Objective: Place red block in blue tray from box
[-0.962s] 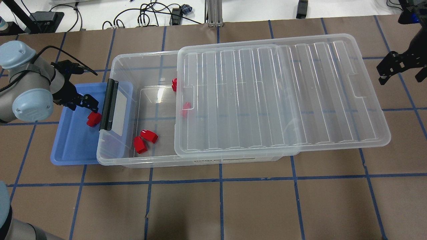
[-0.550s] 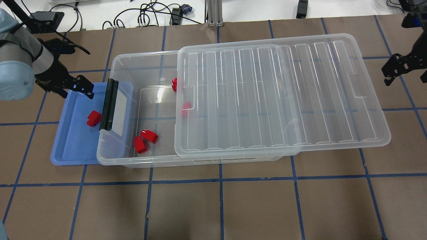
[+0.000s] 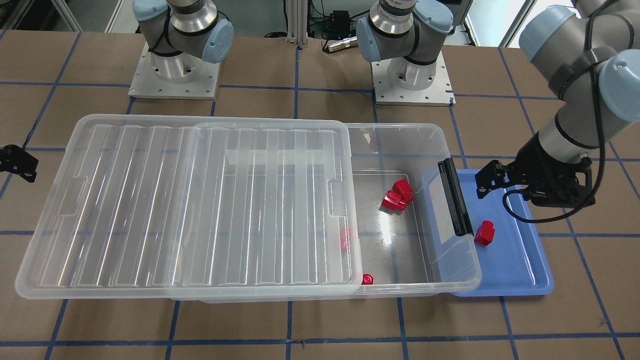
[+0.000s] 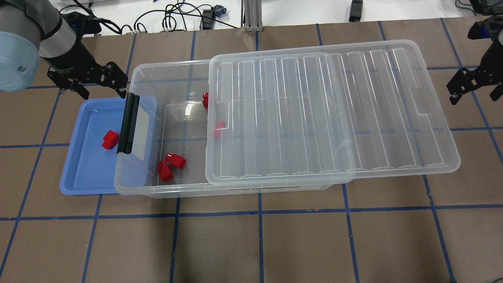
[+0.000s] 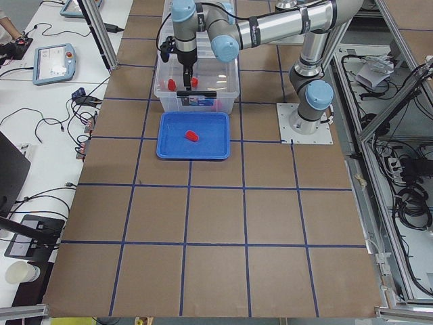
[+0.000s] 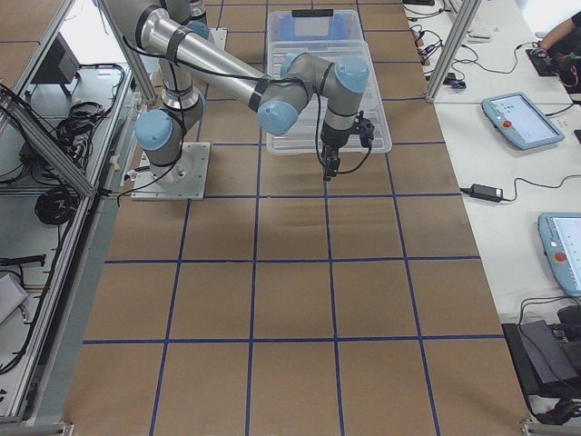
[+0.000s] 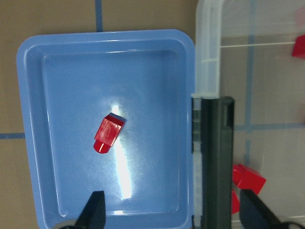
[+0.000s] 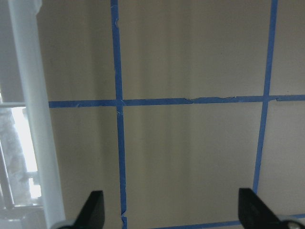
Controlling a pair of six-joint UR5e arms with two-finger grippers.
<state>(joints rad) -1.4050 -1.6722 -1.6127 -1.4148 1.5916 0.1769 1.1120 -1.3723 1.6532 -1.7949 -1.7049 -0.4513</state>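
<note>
Overhead view: a clear box (image 4: 157, 68) lies lengthwise on a brown table (image 4: 275, 243) marked with blue tape lines. Its ribbed lid (image 4: 334, 114) sits shifted toward the robot's right, so the left end is uncovered. Four spare blocks (image 4: 176, 160) are inside: two together on the floor near the open end, one by the far wall, and one showing through the lid's edge. A blue tray (image 4: 84, 169) sits against the box's end that carries the black latch (image 4: 127, 124). The red block (image 4: 110, 140) lies in the tray, just beside the latch. The left gripper (image 4: 101, 88) hangs over the tray's far rim, fingers spread, holding nothing. The right gripper (image 4: 473, 92) is beyond the lid's right end, also spread and empty. Front view: the same layout mirrored, with the block alone in the tray. Left side view: the tray lies in front of the box, the block near its middle. Right side view: the near arm's gripper hangs over table just past the lid. Left wrist view: looking straight down, the block lies at a slant in the tray, with the fingertips wide apart and nothing between them. Right wrist view: the fingertips are wide apart over the table, beside the lid's edge.
</note>
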